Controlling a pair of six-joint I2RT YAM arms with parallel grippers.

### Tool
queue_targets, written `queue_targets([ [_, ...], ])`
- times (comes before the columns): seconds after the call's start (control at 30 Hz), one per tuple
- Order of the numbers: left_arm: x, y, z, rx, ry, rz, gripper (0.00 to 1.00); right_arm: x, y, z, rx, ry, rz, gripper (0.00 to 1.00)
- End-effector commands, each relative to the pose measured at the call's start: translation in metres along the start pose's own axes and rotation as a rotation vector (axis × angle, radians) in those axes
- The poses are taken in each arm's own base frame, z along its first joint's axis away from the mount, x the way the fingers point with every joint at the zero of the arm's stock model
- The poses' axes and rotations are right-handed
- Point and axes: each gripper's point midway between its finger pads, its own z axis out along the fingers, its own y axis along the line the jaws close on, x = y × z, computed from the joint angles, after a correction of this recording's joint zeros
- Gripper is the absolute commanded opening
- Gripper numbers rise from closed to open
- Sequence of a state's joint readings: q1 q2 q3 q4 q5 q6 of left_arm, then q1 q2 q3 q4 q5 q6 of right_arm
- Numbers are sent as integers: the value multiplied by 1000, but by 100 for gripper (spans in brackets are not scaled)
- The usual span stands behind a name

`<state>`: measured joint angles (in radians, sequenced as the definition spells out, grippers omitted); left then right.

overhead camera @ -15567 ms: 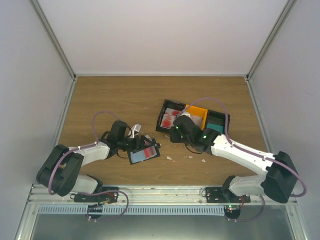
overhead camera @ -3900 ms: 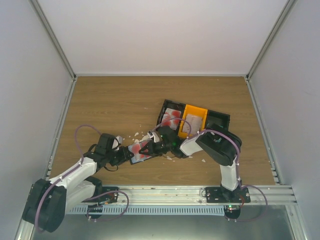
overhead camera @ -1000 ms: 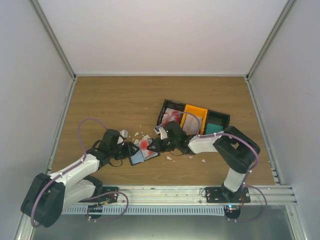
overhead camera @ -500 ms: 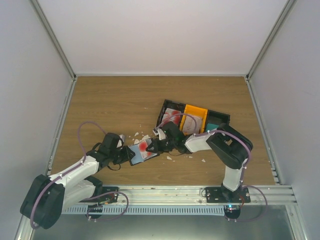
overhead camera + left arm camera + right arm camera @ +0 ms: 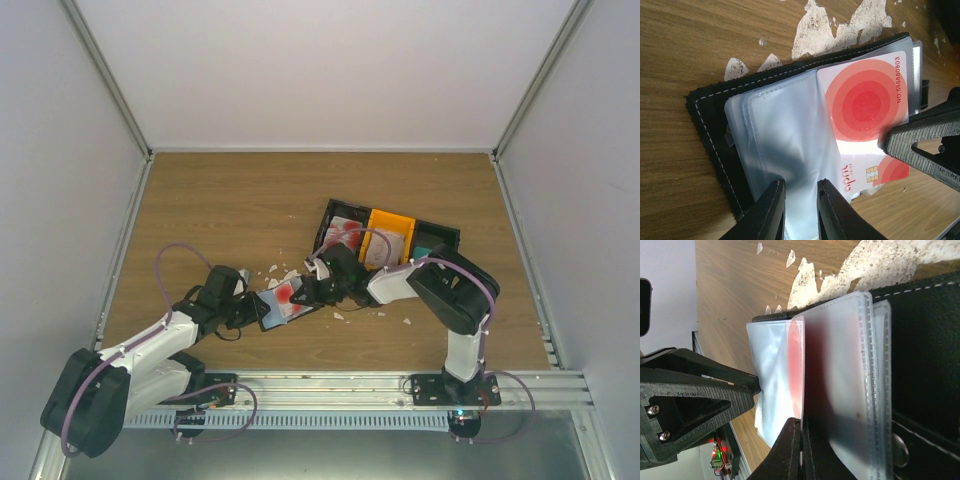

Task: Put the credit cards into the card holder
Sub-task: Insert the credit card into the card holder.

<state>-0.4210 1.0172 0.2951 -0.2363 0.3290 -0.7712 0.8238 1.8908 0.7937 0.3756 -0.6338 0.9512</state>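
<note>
The black card holder (image 5: 272,315) lies open on the wood, its clear sleeves (image 5: 785,145) facing up. A red-and-white credit card (image 5: 865,100) sits partly inside one sleeve. My right gripper (image 5: 801,427) is shut on that card's edge (image 5: 796,365) and shows in the left wrist view as a dark ribbed finger (image 5: 925,135). My left gripper (image 5: 801,200) has its jaws narrowly apart around a rumpled clear sleeve at the holder's outer edge. From above, the left gripper (image 5: 258,308) and right gripper (image 5: 306,292) meet over the holder from opposite sides.
A black tray (image 5: 322,232) behind the right arm holds more red-and-white cards (image 5: 345,230), an orange bin (image 5: 388,235) and a teal part (image 5: 430,252). White worn patches in the wood show around the holder and in front of it (image 5: 340,316).
The left gripper's jaws have narrowed around the clear sleeve. The right arm's elbow has swung slightly left, and the card stays pinched at the holder.
</note>
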Motion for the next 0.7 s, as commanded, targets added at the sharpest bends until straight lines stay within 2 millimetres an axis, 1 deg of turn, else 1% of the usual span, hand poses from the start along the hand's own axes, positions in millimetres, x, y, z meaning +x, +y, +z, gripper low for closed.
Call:
queue_targets([
  [0.0,15,26,5,-87,36,-29,22,17,-16,2,70,29,65,1],
  [0.13,14,27,4,-93,30,-36,22,14,-24,-8,146,-13,89,0],
  [0.23,13,27,4,-96,25,-40,22,14,-23,-11,155,-17,90,0],
  [0.4,13,28,4,-101,23,-41,22,16,-28,-8,163,-9,109,1],
  [0.5,13,27,5,-97,25,-41,22,19,-26,-5,138,9,104,1],
  [0.67,13,25,6,-88,31,-39,22,30,-16,9,80,82,87,0],
])
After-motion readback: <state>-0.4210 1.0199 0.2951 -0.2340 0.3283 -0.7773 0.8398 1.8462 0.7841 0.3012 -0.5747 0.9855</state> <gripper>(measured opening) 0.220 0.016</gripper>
